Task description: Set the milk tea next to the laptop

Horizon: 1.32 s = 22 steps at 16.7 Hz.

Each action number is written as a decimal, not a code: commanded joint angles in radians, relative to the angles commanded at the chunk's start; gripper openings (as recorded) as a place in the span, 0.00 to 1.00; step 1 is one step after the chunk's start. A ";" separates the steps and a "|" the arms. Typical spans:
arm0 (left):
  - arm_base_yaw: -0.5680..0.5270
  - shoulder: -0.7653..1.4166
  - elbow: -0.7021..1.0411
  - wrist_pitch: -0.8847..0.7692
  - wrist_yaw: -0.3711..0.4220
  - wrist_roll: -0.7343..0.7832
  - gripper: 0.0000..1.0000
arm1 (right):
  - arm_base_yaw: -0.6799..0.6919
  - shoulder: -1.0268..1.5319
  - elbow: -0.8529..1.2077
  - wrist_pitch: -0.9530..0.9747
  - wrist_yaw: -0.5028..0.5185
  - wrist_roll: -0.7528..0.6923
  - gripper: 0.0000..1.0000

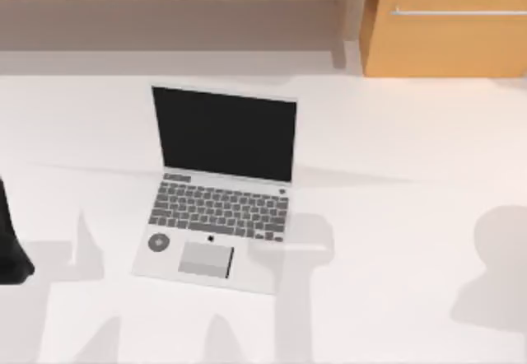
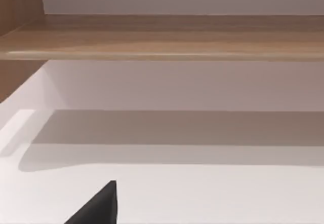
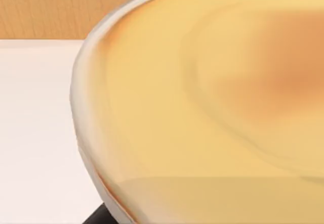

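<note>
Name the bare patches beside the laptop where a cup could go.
Bare table lies between the laptop and the top view's right edge. Another bare strip lies between the laptop and the left arm at the left edge. Nowhere is crowded.

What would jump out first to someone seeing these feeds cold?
The open laptop, black screen up, sits left of the table's middle in the top view. In the right wrist view the milk tea's creamy yellow-orange top looms very close to the camera. A dark part of the left arm sits at the table's left edge, and a wooden cabinet stands behind the table on the right.
</note>
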<state>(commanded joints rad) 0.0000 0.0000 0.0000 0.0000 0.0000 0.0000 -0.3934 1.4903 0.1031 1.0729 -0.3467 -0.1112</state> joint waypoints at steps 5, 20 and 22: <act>0.000 0.000 0.000 0.000 0.000 0.000 1.00 | 0.000 0.000 0.000 0.000 0.000 0.000 0.17; 0.000 0.000 0.000 0.000 0.000 0.000 1.00 | 0.001 -0.042 0.005 -0.048 0.000 0.002 0.00; 0.000 0.000 0.000 0.000 0.000 0.000 1.00 | 0.001 -0.071 0.010 -0.085 -0.001 0.001 0.00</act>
<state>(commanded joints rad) 0.0000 0.0000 0.0000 0.0000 0.0000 0.0000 -0.3929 1.4195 0.1127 0.9880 -0.3472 -0.1098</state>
